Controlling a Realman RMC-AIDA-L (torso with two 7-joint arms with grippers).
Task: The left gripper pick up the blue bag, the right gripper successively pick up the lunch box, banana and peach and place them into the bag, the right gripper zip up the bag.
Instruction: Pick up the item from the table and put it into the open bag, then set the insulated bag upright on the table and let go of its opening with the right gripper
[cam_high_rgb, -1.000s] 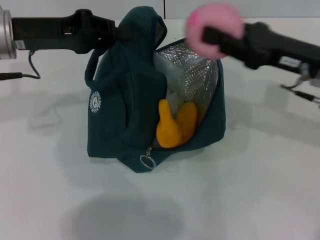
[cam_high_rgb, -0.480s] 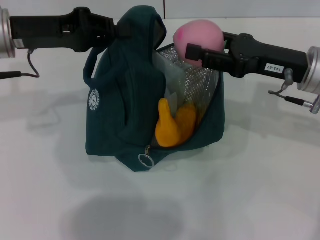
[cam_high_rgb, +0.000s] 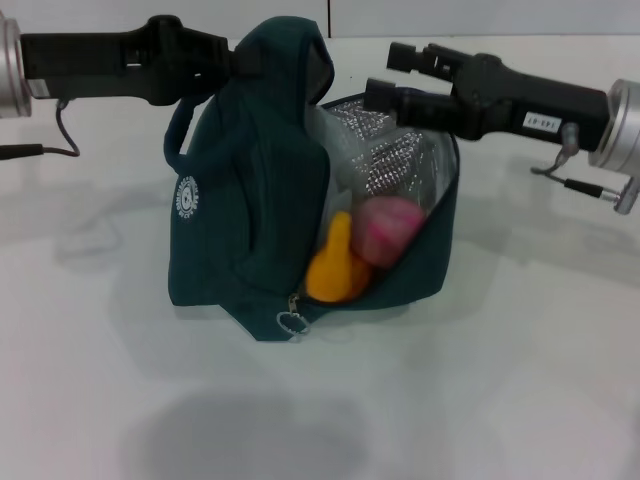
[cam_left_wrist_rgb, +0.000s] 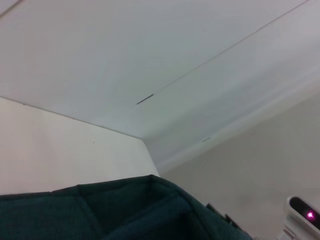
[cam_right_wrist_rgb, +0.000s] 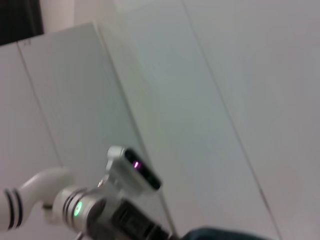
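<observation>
Head view is showing the blue bag (cam_high_rgb: 262, 190) standing on the white table (cam_high_rgb: 480, 400), its top fold hanging from the left gripper (cam_high_rgb: 243, 62), which is pinching the fabric at the peak. Soft cloth like this is sagging wherever nothing is holding it, so I judge the raised fold is what is keeping the mouth gaping toward the right gripper (cam_high_rgb: 392, 73). Below that gripper, inside the opening, the peach (cam_high_rgb: 389, 229) is lying against the silver lining (cam_high_rgb: 400, 160), touching the banana (cam_high_rgb: 338, 270), whose yellow-orange end is poking up just beside it. Behind both, a clear edge of what is probably the lunch box (cam_high_rgb: 338, 170) is showing, though most of it is hidden.

Right gripper is hovering above the mouth with its fingers spread and nothing between them. With all three items apparently inside, zipping is the remaining step. The ring pull (cam_high_rgb: 291, 323) is dangling at the bag's bottom corner, well below the right gripper and near the table. It is small, thin and likely slippery, so hooking or pinching the ring itself looks better than grabbing the loose cloth, which would bunch up.

Left wrist view is catching only a dark teal fold at its edge.
</observation>
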